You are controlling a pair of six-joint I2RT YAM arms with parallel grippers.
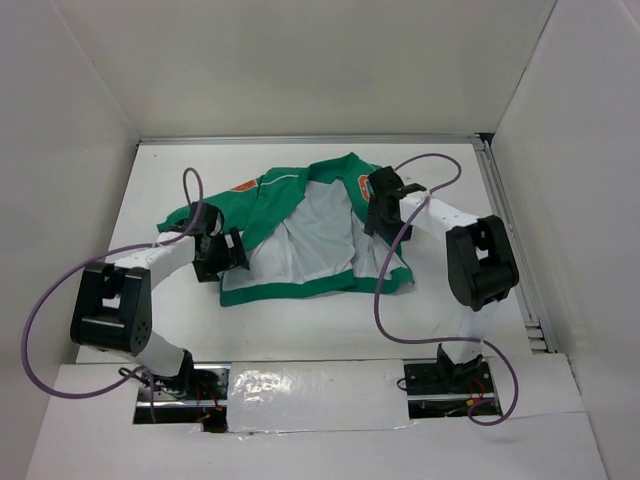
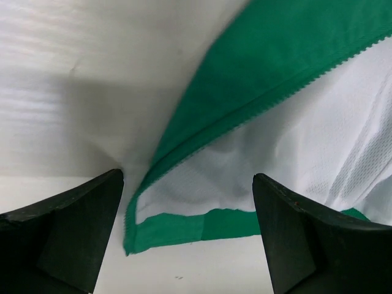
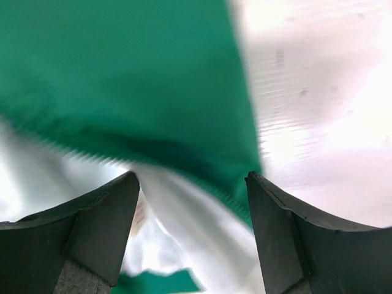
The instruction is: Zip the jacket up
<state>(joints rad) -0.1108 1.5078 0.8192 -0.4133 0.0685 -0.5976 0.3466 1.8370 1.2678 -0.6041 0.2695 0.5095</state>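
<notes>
The jacket (image 1: pixel 310 240) lies spread open in the middle of the top view on the white table (image 1: pixel 300 325). It is green outside, with white mesh lining facing up, a green hem band along its lower edge and thin white piping. An orange patch (image 1: pixel 242 185) sits at its upper left and a second patch (image 1: pixel 364 184) at its upper right; any writing on them is too small to read. The left gripper (image 2: pixel 187 184) stands with jaws wide over the hem's left corner. The right gripper (image 3: pixel 193 184), jaws apart, straddles the green zipper edge.
</notes>
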